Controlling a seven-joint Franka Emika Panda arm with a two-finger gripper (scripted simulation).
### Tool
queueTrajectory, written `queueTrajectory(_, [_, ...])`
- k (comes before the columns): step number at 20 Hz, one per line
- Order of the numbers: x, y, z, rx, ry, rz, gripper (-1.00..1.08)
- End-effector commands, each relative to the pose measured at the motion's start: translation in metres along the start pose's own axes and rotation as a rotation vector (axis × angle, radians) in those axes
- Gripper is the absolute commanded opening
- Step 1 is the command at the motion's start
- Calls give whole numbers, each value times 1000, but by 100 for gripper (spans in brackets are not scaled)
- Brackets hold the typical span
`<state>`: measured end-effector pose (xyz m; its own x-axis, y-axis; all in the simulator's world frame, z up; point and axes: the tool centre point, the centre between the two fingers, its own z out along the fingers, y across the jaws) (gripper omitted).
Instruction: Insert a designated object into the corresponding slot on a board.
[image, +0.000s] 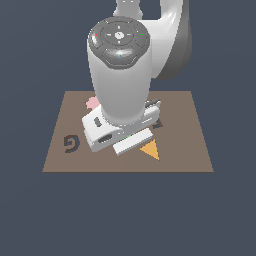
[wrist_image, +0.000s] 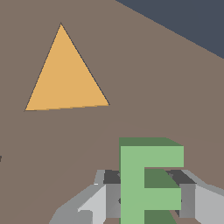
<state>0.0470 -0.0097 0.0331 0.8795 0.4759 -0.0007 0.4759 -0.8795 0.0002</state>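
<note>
In the wrist view the bright-green E block sits between my two grey fingers, one against each of its sides. My gripper is shut on it, over the brown board. In the exterior view the arm's hand hangs low over the middle of the board and hides the fingers and the green E. A small dark patch shows at the hand's right edge. I cannot tell whether it is the E-shaped slot.
An orange triangle lies flat on the board close to the gripper, also seen in the exterior view. A dark G-shaped spiral recess is at the exterior view's left. A pink shape peeks out behind the arm.
</note>
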Motion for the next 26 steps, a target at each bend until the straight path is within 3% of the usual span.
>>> queueTrajectory(1, [-4, -18, -1, 0, 1, 34, -100])
queueTrajectory(14, [-13, -101, -6, 0, 1, 187, -100])
queueTrajectory(26, [-11, -121, -6, 0, 0, 221, -100])
